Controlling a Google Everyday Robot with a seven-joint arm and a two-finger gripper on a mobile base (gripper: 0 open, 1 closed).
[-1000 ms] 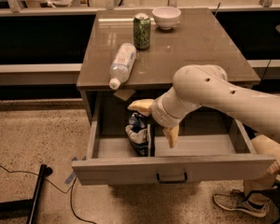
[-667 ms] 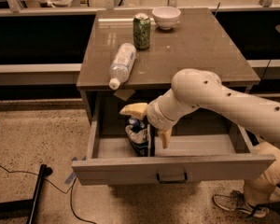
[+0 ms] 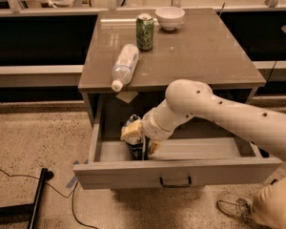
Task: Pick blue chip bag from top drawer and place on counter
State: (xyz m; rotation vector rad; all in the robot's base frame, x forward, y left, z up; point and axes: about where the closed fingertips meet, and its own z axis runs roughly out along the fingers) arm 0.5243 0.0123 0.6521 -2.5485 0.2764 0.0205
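Observation:
The blue chip bag stands upright in the left part of the open top drawer, its dark blue foil showing below my hand. My gripper reaches down into the drawer from the right. It is closing around the bag's upper half, one pale fingertip on the bag's left and the other on its right. The bag still rests on the drawer floor. The counter is the glossy grey-brown top right above the drawer.
On the counter lie a clear water bottle near the front left edge, a green can and a white bowl at the back. A shoe and cables lie on the floor.
My gripper has moved left and down into the drawer onto the bag, and its fingertips have drawn closer together around it. The bag has shifted a little to the left.

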